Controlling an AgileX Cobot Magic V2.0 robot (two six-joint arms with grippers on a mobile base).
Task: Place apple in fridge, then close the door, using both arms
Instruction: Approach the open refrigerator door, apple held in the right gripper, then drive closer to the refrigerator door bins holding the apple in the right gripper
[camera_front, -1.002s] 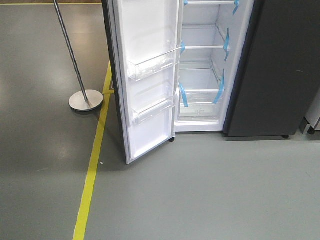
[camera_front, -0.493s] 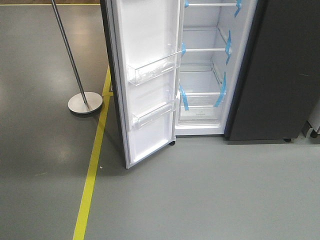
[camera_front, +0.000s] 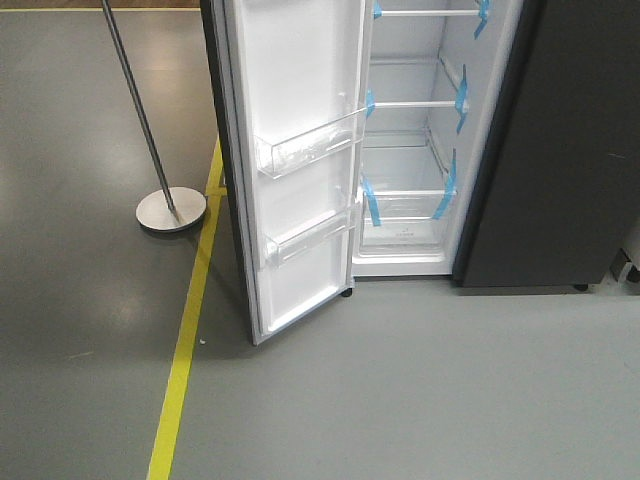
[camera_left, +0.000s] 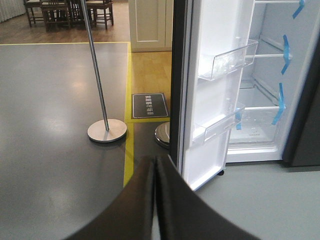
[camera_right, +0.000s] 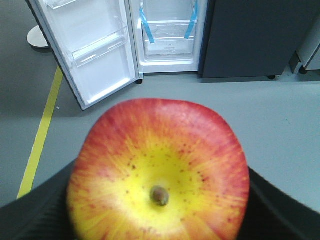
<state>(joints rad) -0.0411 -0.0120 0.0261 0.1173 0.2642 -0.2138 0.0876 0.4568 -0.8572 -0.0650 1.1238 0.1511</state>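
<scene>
right end effector (camera_right: 160, 217) gripping apple (camera_right: 159, 165), left end effector (camera_left: 154, 195) pinched closed, door (camera_front: 298, 90) of fridge (camera_front: 402, 160) standing open

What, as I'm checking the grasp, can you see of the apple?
The apple fills the right wrist view: glossy, red at the rim, streaking into a brown-speckled yellow patch round a small brown pit facing the camera. The right gripper holds it, dark fingers touching both sides, over grey floor, short of the open fridge.

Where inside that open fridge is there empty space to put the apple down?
The glass shelves between the blue tape strips look bare, as do both door bins. Nothing in the fridge looks crowded.
</scene>
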